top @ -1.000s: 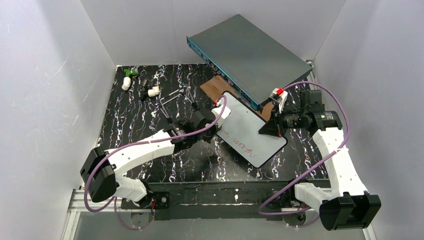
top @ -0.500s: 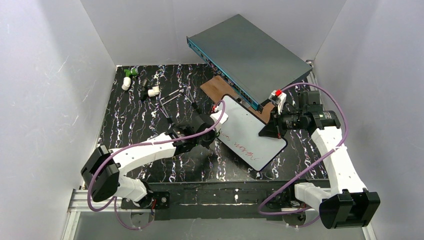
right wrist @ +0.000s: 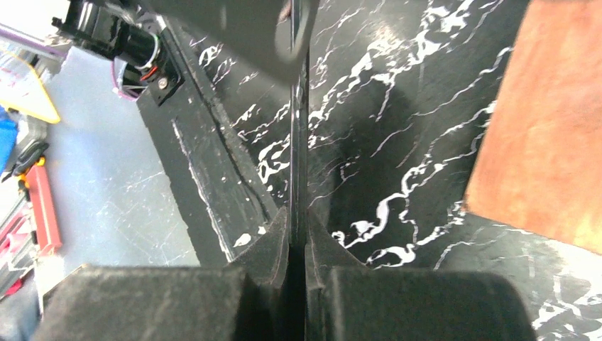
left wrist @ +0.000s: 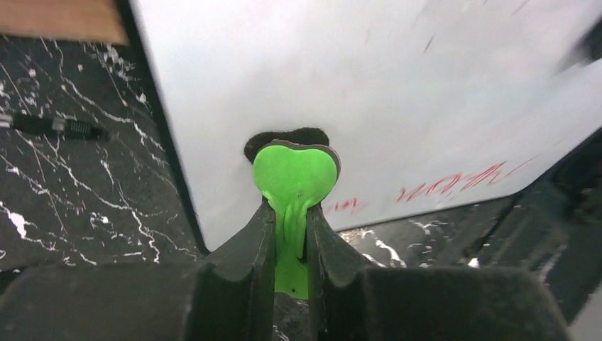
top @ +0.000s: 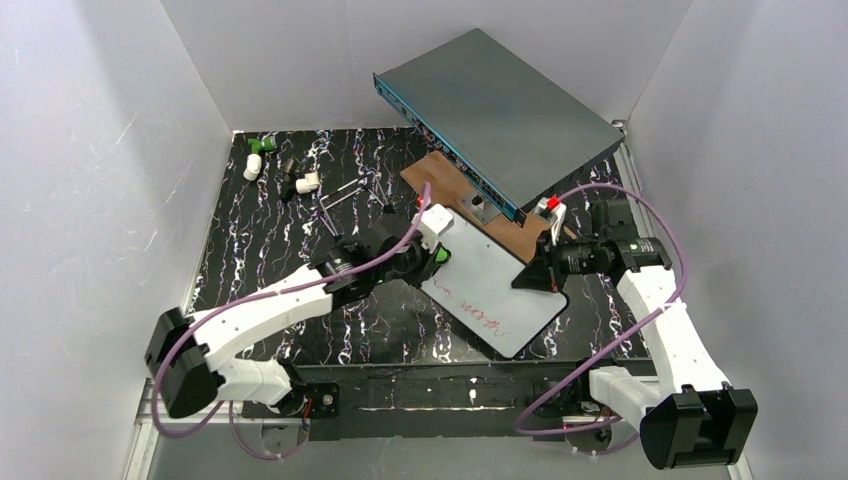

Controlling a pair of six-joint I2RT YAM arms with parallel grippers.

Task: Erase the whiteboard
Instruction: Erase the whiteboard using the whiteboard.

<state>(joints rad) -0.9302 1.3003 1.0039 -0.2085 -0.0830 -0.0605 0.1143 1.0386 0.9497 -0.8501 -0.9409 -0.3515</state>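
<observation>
The whiteboard (top: 495, 285) is held slanted above the black marbled table, with red handwriting (top: 482, 312) along its near-left side. My left gripper (top: 436, 256) is shut on a green eraser (top: 441, 254). In the left wrist view the eraser's (left wrist: 294, 172) dark felt presses on the whiteboard (left wrist: 369, 92) just inside its left rim, above the red writing (left wrist: 454, 181). My right gripper (top: 530, 276) is shut on the board's right rim. The right wrist view shows the whiteboard (right wrist: 299, 142) edge-on as a thin dark line between the fingers of the right gripper (right wrist: 298, 222).
A grey-teal metal box (top: 500, 105) leans at the back. A brown wooden plank (top: 450, 180) sticks out beneath it, with a small grey piece (top: 478, 203) on it. Small white and green parts (top: 258, 152) and black pins (top: 340, 205) lie at the back left.
The whiteboard has moved toward the near edge, uncovering more of the plank. The right gripper moved with it. The left gripper and eraser now sit nearer the board's far left rim.
</observation>
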